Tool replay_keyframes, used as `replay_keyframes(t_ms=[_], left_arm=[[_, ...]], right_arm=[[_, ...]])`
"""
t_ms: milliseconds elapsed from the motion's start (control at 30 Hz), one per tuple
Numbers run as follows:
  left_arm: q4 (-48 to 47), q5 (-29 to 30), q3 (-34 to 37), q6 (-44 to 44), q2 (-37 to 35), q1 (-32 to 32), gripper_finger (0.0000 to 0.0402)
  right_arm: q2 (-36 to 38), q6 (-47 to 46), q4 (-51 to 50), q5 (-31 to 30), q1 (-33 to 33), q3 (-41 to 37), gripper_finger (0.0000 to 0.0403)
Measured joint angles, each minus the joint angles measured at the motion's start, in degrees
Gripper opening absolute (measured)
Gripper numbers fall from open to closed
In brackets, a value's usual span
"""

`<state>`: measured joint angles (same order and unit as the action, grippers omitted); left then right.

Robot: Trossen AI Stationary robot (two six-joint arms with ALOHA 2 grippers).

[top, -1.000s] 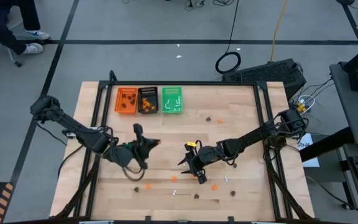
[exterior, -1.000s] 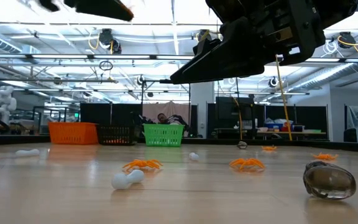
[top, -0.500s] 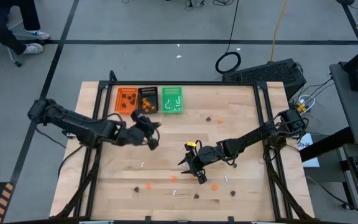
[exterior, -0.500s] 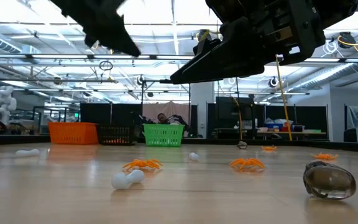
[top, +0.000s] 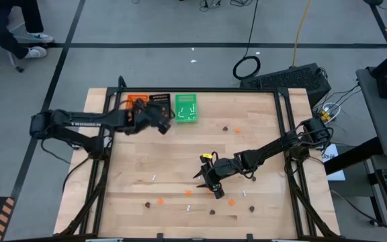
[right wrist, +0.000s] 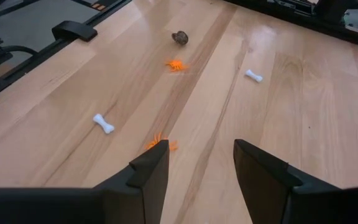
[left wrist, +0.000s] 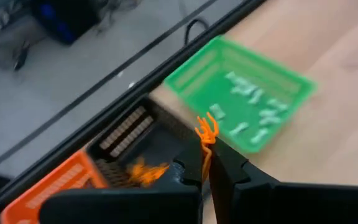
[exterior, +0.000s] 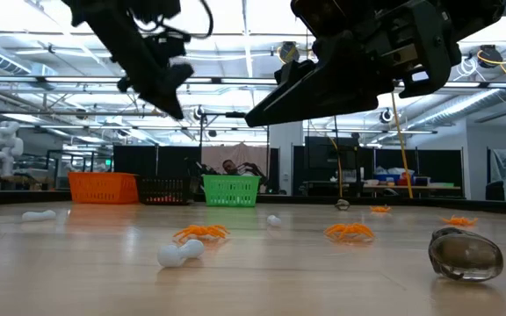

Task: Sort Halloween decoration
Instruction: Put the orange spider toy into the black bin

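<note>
The left gripper (left wrist: 206,163) has swung from mid-table to above the black tray (top: 158,106), clamping an orange trinket (left wrist: 206,129) that is sticking up between its fingertips. The right gripper (right wrist: 196,163) is staying low, half-open and empty, an orange spider (right wrist: 161,142) lying just ahead.

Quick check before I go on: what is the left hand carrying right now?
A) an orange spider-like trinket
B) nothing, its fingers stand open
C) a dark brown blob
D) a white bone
A: in the left wrist view the left hand is shut on an orange spider-like trinket, whose legs stick out past the fingertips, above the black tray and beside the green tray.
</note>
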<state>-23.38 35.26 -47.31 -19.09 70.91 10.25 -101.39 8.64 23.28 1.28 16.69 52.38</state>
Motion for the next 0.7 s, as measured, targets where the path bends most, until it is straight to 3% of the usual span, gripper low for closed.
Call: replay_keyframes(t_ms=[333,700], left_arm=[[0.6,-6.1,3.0,2.6,0.3,12.0,0.0028],[4.2,-10.1,3.1,3.0,5.7,15.5,0.0030]], right_arm=[[0.0,-1.9,0.0,0.0,0.0,0.0,0.0165],[0.0,-3.6,-0.2,-2.9,0.0,0.0,0.0165]])
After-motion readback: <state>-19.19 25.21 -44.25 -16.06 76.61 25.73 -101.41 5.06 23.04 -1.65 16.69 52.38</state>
